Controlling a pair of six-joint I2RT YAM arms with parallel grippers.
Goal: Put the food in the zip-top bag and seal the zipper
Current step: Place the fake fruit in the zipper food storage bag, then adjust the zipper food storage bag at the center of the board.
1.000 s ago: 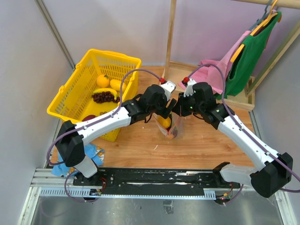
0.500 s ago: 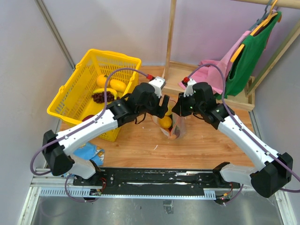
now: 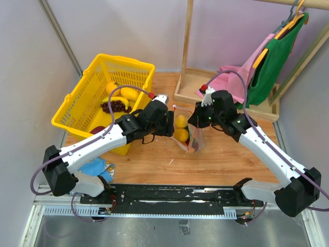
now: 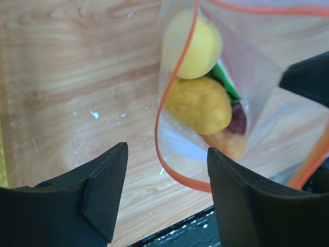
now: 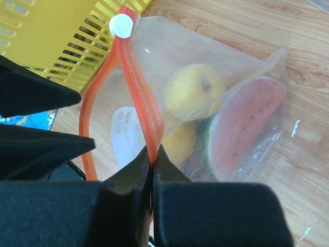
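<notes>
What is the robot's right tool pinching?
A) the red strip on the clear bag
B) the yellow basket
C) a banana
A: in the right wrist view, the right tool is shut on the red strip along the mouth of the clear bag.

Yellow plastic basket (image 3: 128,60) far left; green shirt (image 3: 275,62) and pink garment (image 3: 240,77) hang far right by a wooden rack (image 3: 185,46); blue wrapper (image 3: 97,167) near left
</notes>
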